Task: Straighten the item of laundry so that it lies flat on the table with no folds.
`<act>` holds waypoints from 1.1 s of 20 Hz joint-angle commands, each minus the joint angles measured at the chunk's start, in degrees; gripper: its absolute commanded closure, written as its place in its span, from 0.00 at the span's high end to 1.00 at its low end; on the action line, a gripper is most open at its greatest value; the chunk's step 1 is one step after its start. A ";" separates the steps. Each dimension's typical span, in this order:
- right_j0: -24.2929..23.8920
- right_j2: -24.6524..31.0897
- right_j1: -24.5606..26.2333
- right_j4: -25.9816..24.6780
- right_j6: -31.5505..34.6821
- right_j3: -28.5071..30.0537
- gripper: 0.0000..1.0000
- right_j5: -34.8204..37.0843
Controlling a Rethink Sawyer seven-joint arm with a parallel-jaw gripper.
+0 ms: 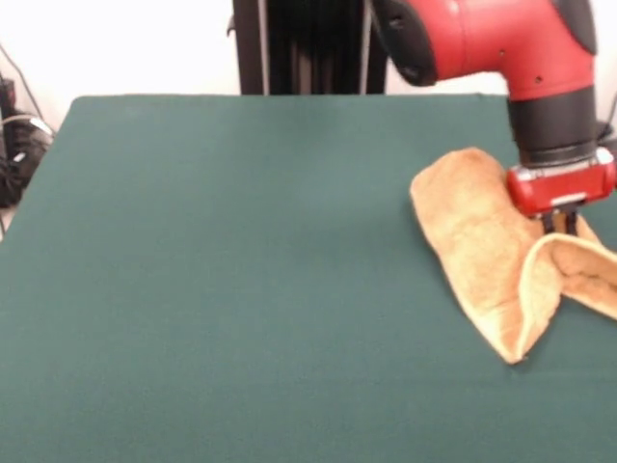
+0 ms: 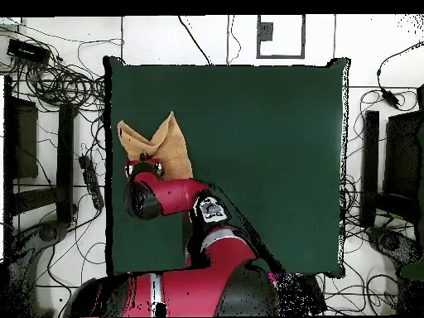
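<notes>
The orange-tan towel (image 1: 487, 260) lies crumpled and folded over on itself at the right side of the green table (image 1: 241, 270). One flap stands up in a loop at the towel's right. My gripper (image 1: 560, 225) is right above that flap, its dark fingers close together and pinching the raised edge. In the overhead view the towel (image 2: 157, 137) sits near the table's (image 2: 257, 149) left edge, with two points sticking up. There the arm's red wrist covers the gripper and the towel's near part.
The red arm (image 1: 501, 43) comes in from the top right. The table's right edge runs close past the towel. Cables and black gear (image 1: 14, 145) lie off the table's far left corner.
</notes>
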 commanded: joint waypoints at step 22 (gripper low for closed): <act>-23.81 -4.31 -1.84 -21.96 -2.65 -8.73 0.00 21.41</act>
